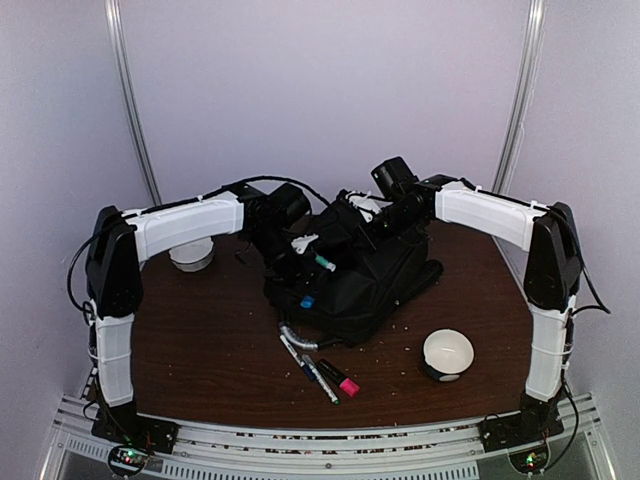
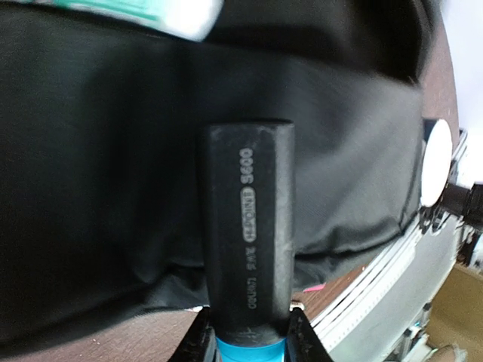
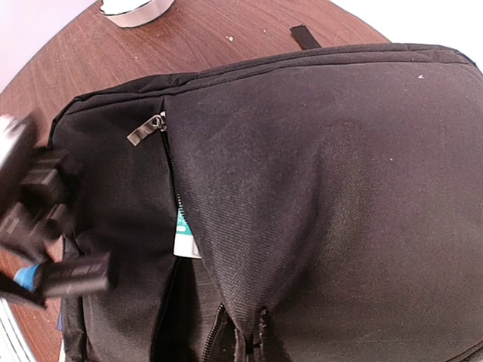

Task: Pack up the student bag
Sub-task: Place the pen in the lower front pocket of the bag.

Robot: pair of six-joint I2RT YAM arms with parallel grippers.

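The student bag point(image 1: 365, 275), a large black backpack, lies mid-table. My left gripper point(image 1: 298, 285) is shut on a black marker with a blue end point(image 1: 307, 300) and holds it over the bag's left side. In the left wrist view the marker point(image 2: 247, 226) stands between the fingers of that gripper point(image 2: 249, 335), pointing at the bag's fabric point(image 2: 98, 166). My right gripper point(image 1: 388, 225) is shut on a fold of the bag's fabric point(image 3: 260, 328), lifted beside the open zipper point(image 3: 170, 173). A green-and-white pen point(image 3: 183, 237) pokes out of the opening.
Two mostly white pens point(image 1: 312, 370) and a black highlighter with a pink cap point(image 1: 340, 380) lie on the table in front of the bag. A white round object point(image 1: 447, 352) sits front right. A white bowl point(image 1: 192, 253) sits back left. The bag's grey-trimmed handle point(image 1: 296, 338) points forward.
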